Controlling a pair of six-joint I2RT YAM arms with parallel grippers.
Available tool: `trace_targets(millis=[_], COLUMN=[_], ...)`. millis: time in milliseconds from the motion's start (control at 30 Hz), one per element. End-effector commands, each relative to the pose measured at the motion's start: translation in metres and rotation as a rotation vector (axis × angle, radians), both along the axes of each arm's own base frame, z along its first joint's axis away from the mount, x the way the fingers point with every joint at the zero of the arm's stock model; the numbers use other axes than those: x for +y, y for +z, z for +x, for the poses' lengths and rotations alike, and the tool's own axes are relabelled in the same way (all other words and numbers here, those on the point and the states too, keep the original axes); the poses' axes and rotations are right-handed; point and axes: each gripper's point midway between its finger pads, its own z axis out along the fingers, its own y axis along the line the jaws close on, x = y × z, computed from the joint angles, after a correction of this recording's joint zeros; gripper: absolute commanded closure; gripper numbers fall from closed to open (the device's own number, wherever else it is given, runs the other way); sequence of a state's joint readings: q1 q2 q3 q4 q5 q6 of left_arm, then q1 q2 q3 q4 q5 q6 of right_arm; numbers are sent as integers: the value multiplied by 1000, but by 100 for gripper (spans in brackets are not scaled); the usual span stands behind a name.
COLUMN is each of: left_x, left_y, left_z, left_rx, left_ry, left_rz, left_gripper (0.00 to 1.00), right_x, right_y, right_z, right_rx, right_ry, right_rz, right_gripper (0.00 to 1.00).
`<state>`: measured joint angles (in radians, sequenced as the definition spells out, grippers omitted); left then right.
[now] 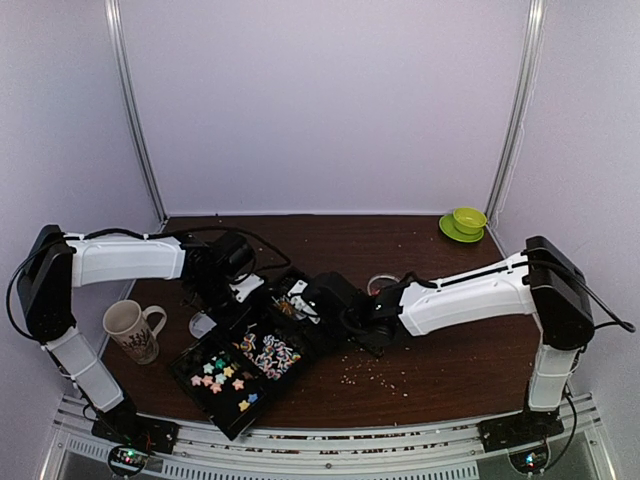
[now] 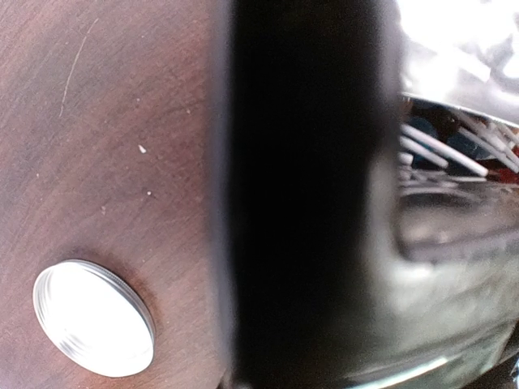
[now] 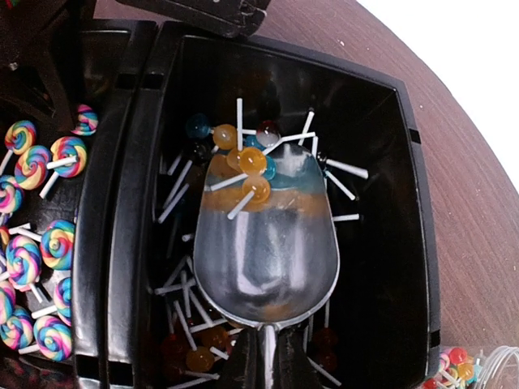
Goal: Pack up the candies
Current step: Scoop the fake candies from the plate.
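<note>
A black compartment tray (image 1: 236, 421) holds the candies: pastel chunky pieces (image 1: 222, 375), swirl lollipops (image 3: 36, 243) and small ball lollipops on white sticks (image 3: 182, 284). My right gripper (image 3: 272, 369) is shut on the handle of a metal scoop (image 3: 268, 259). The scoop hangs over the stick-lollipop compartment with several orange and blue lollipops (image 3: 243, 162) at its tip. My left gripper (image 1: 232, 288) sits at the tray's far left rim. In the left wrist view the black tray wall (image 2: 308, 203) fills the space at the jaws and hides the fingers.
A round metal lid (image 2: 92, 318) lies on the brown table left of the tray. A patterned mug (image 1: 132, 330) stands at the left. A green cup on a saucer (image 1: 465, 222) is at the back right. A clear jar (image 3: 486, 369) sits beside the tray. Pale crumbs (image 1: 365, 372) lie nearby.
</note>
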<state>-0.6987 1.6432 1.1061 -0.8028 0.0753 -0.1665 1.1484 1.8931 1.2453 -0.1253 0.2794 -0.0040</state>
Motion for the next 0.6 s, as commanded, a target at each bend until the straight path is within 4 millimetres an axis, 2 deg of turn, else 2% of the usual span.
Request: trace_targets(millis=[0,433,567], left_x=[-36,-35,-34], left_y=[47,44,43], left_z=[20,21,22], left_rx=[-109,-103,-100], left_ry=[-27,-23,-17], left_rz=[-224,-222,-213], left_gripper=[100,100,100], right_x=[3,-7,-11], right_y=[15,29,40], right_z=[0,-1,-2], right_rx=[-33,-118,-141], right_ry=[8,-2,-3], right_rz=[109,258,304], right_gripper=[100,100,100])
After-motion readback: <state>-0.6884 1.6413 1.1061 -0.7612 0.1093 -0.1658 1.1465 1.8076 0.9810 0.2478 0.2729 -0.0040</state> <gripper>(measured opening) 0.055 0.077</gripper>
